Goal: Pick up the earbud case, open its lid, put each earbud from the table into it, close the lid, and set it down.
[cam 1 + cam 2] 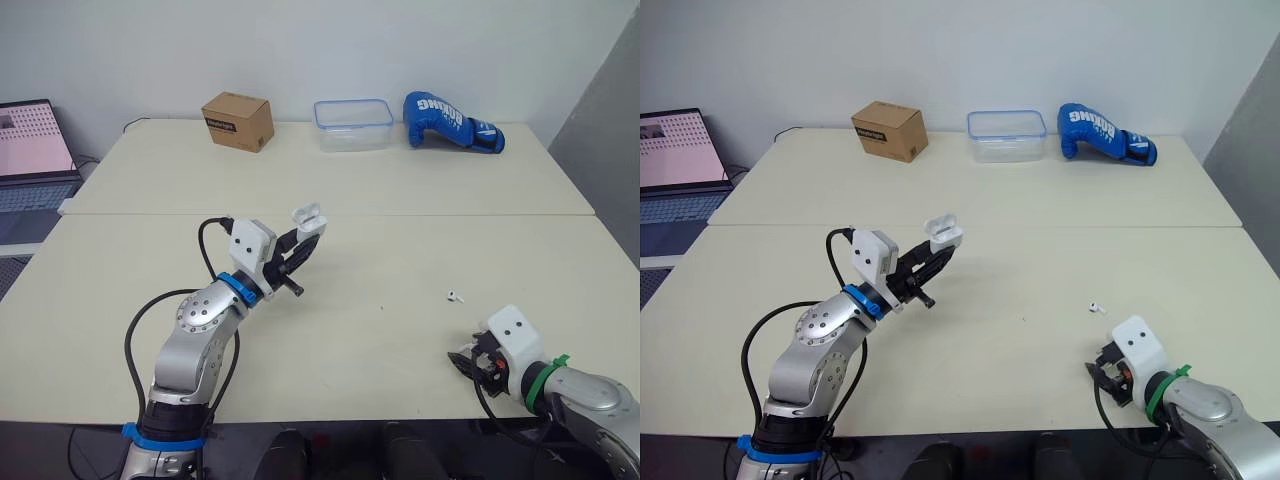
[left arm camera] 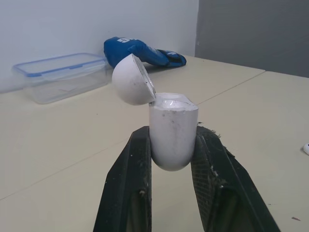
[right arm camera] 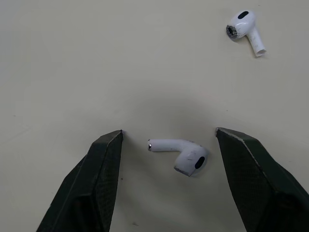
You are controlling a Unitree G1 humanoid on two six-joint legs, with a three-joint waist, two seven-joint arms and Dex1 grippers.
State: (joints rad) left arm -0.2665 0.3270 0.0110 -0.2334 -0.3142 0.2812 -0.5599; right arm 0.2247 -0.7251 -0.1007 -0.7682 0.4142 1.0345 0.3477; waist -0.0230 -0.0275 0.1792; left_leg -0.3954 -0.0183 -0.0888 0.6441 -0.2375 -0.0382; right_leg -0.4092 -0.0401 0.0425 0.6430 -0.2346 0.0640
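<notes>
White plastic earbud case [image 2: 171, 130] stands upright, clamped between the fingers of your left gripper [image 1: 314, 233] and raised off the cream table [image 1: 400, 260]. Its rounded lid [image 2: 131, 79] is hinged open, but you cannot tell what lies inside. Your right gripper [image 3: 169, 130] is low near the table's front edge with its fingers spread; one white earbud [image 3: 181, 154] lies between them, touching neither, and a second white earbud [image 3: 244, 26] lies just beyond, two in all, with bare tabletop between the arms. Along the far edge, sit one clear blue-rimmed plastic tub [image 1: 352, 124], one brown cardboard box [image 1: 238, 121] and one blue boxing glove [image 1: 452, 122].
</notes>
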